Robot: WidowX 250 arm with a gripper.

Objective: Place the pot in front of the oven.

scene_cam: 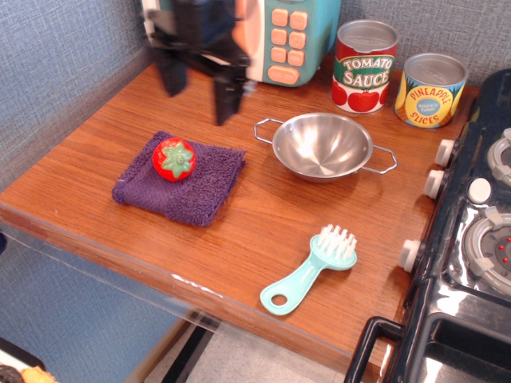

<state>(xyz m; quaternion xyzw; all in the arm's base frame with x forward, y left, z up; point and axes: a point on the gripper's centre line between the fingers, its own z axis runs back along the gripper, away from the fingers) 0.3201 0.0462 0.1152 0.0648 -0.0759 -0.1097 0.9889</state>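
The steel pot [322, 144] with two wire loop handles sits on the wooden table, right of centre. The teal and cream oven [287, 36] with orange-pink buttons stands at the back, partly hidden by the arm. My gripper [200, 89] is black, blurred by motion, open and empty. It hangs above the table in front of the oven's door, to the upper left of the pot and apart from it.
A red tomato [174, 159] lies on a purple cloth [180, 179] at the left. A teal brush [313, 267] lies near the front edge. A tomato sauce can [364, 65] and pineapple can [431, 89] stand at the back. A black stove [467, 239] fills the right.
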